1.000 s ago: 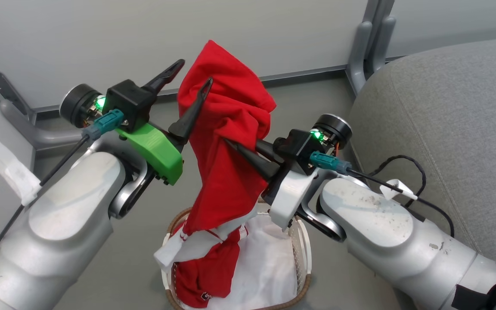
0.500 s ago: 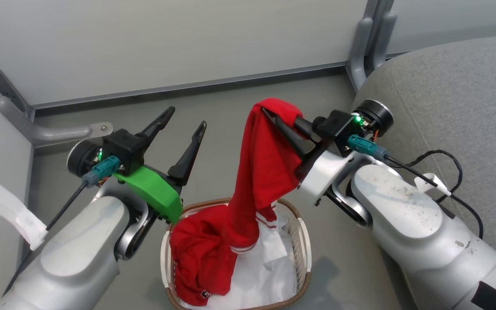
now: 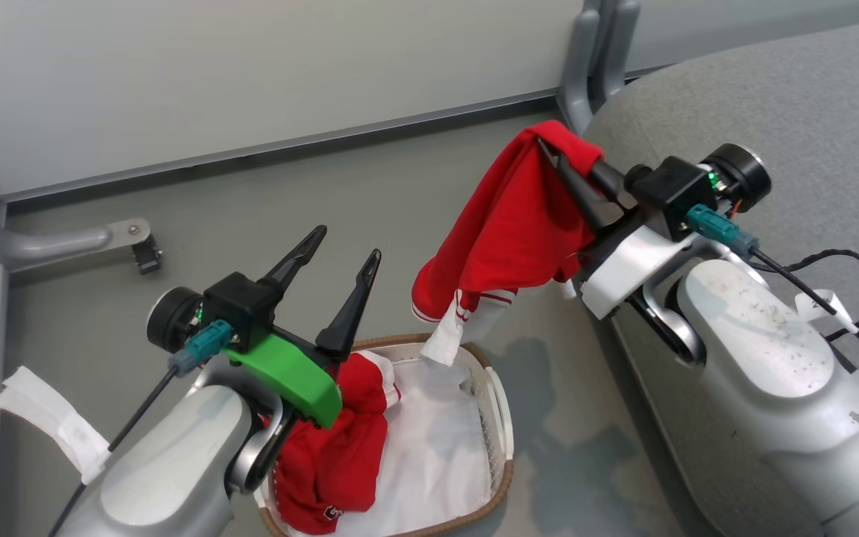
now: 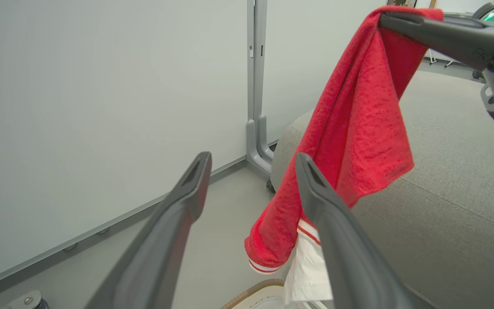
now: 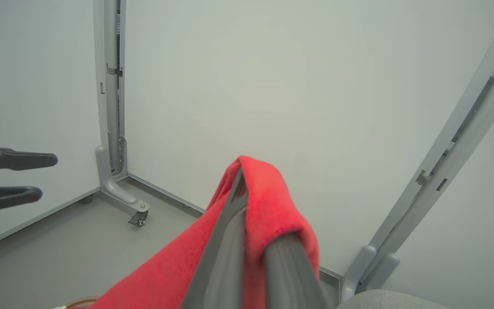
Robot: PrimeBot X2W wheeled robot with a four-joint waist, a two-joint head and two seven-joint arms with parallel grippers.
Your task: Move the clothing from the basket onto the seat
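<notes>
Lighting is bright, even and diffuse, falling from above, with no glare on the pale wall panels (image 3: 250, 74). Shadows are soft grey patches on the floor (image 3: 370, 216) just right of the basket (image 3: 502, 418). The head view is sharp. In the wrist views, frame posts (image 5: 112, 86) bow near the edges and the near dark fingers (image 4: 161, 240) look soft

The floor (image 3: 370, 216) is smooth and grey. Pale wall panels (image 3: 250, 74) stand at the far side, with a thin grey strip (image 3: 288, 151) along the bottom. A grey metal foot (image 3: 64, 242) sticks out on the left. It has a small black wheel (image 3: 148, 259). A grey post (image 3: 593, 67) stands far right.
</notes>
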